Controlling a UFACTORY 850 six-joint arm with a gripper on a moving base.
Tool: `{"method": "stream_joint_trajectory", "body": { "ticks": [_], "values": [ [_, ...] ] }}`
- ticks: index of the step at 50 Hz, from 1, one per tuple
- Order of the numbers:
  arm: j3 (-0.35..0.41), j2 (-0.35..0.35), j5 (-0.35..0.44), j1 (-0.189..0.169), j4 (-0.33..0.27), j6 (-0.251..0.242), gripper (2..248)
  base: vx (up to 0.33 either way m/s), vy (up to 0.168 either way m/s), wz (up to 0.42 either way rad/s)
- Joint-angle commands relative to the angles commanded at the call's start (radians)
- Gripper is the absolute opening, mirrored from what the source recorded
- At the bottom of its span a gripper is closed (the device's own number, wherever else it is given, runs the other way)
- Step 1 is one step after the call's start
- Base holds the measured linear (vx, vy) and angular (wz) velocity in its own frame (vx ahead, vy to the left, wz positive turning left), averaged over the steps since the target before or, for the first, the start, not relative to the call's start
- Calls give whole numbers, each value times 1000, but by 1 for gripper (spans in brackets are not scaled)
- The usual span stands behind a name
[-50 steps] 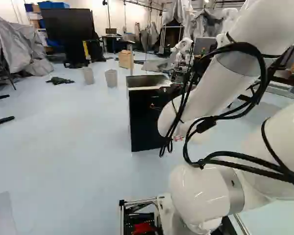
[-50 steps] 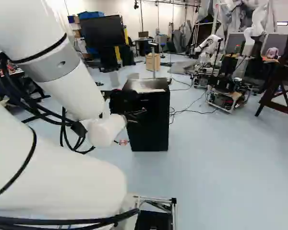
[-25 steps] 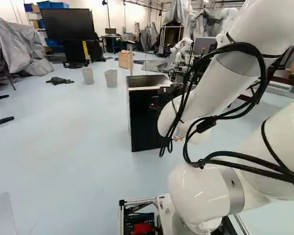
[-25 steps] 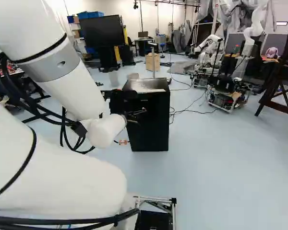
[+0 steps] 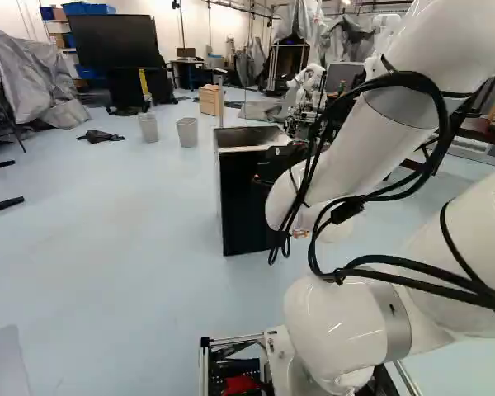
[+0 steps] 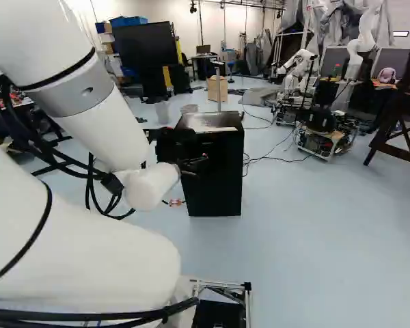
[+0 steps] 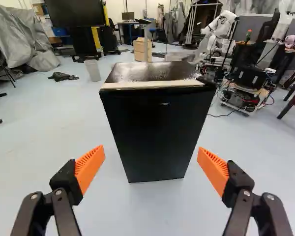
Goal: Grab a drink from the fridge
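Wrist view shows my tool (image 7: pixel 151 151) wide, the shut fridge (image 7: pixel 152 73) ahead; I should hook 1 side of its door (image 7: pixel 157 137), pulling slowly.

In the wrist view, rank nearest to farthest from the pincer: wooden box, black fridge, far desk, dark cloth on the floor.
1. Black fridge: straight ahead of the open pincer.
2. Dark cloth: near the grey sheeting.
3. Wooden box: beyond the fridge.
4. Desk: farther back, past the box.
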Motion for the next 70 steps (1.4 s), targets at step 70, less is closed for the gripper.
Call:
{"method": "stream_joint_trajectory", "body": {
  "ticks": [70],
  "values": [
    [0,0,0,0,0,0,247,57,69,-18]
  ]
}}
